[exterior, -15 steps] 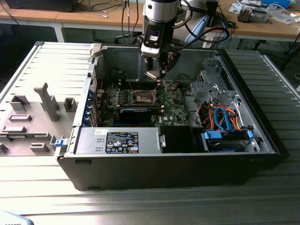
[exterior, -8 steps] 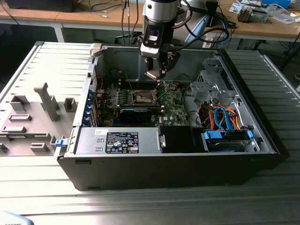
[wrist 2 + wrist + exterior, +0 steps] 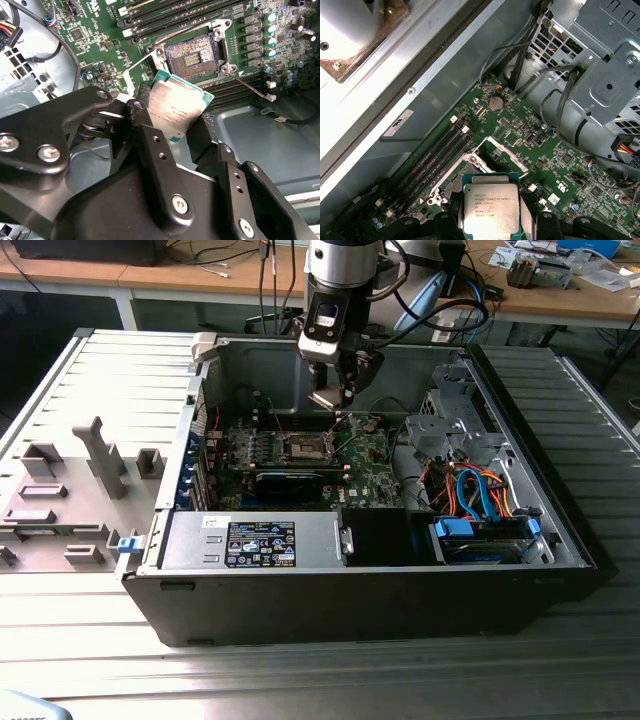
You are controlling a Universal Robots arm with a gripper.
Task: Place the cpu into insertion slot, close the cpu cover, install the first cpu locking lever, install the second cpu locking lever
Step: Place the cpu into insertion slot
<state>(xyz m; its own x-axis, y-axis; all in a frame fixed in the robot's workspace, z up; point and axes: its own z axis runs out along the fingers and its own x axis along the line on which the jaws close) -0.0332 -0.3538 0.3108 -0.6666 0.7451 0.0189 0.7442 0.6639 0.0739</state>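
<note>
My gripper is shut on the cpu, a flat square chip with a silvery face and green edge, held by two opposite edges between black fingers. In the first wrist view the cpu hangs over the green board, partly covering the insertion slot. The insertion slot lies uncovered, dark centre showing, a short way from the chip. The cpu cover stands swung up beside it. A thin locking lever sticks out past one socket corner. In the exterior view the gripper hovers above the slot.
The open computer case has tall metal walls around the board. A drive cage with orange and blue cables fills the exterior view's right. Black memory slots run beside the socket. A grey fixture tray lies outside the case.
</note>
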